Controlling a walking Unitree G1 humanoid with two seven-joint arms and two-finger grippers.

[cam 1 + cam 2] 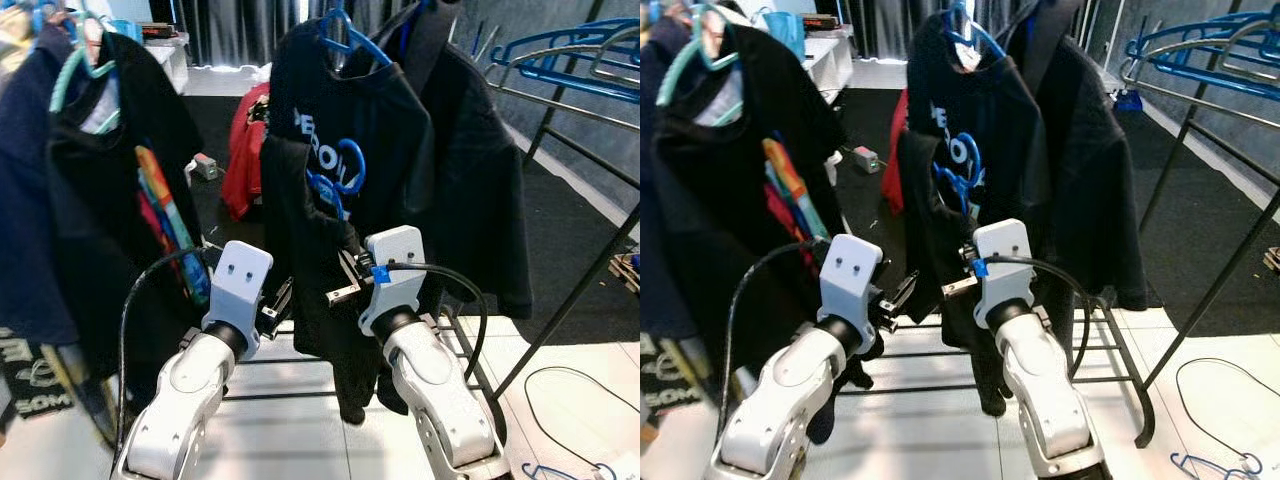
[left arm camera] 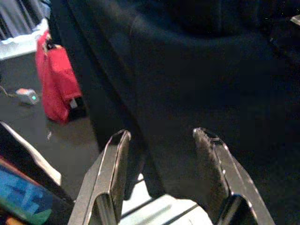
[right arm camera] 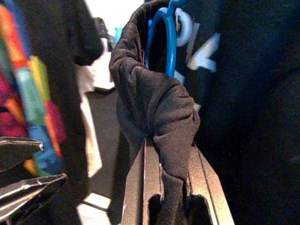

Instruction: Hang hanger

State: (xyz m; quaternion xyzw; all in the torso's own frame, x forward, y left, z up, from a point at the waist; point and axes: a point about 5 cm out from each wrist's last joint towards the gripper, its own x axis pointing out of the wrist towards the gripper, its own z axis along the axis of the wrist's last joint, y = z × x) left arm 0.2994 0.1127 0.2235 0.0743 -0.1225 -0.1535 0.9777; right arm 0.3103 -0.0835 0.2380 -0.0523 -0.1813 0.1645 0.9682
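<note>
- We've got our right gripper (image 3: pixel 173 154) pinched tight on a bunched fold of a black garment (image 3: pixel 154 108), and a blue hanger (image 3: pixel 161 42) is stuck up out of the top of that bundle.
- In the head views the blue hanger (image 1: pixel 962 172) sits right in front of the hanging black printed shirt (image 1: pixel 350 130), roughly mid-chest on it, well below the top of the rack.
- Its hook loop stands up, so its long axis runs roughly vertical here; the rest of it is buried in cloth and we can't tell how its shoulders lie.
- Left gripper (image 2: pixel 161 178) is spread wide, nothing between the fingers (image 2: pixel 112 173), hovering just beside the lower hem of the dark clothes.
- Room to move is tight: the printed shirt hangs on its own blue hanger (image 1: pixel 345 35), with a black jacket (image 1: pixel 480 180) packed in beside it on our right.
- On our left there's another black shirt with a colourful print (image 1: pixel 150 200) on a teal hanger (image 1: pixel 85 80), so the gap between the two clusters is narrow.
- The black drying rack frame (image 1: pixel 580 290) slants down on the right, with its low bars (image 1: pixel 1110 350) crossing just behind our arms.
- More blue hangers (image 1: pixel 570 50) rest on the rack's upper rails far right.
- Past the clothes: a red bag (image 2: pixel 56 84) on the dark floor.
</note>
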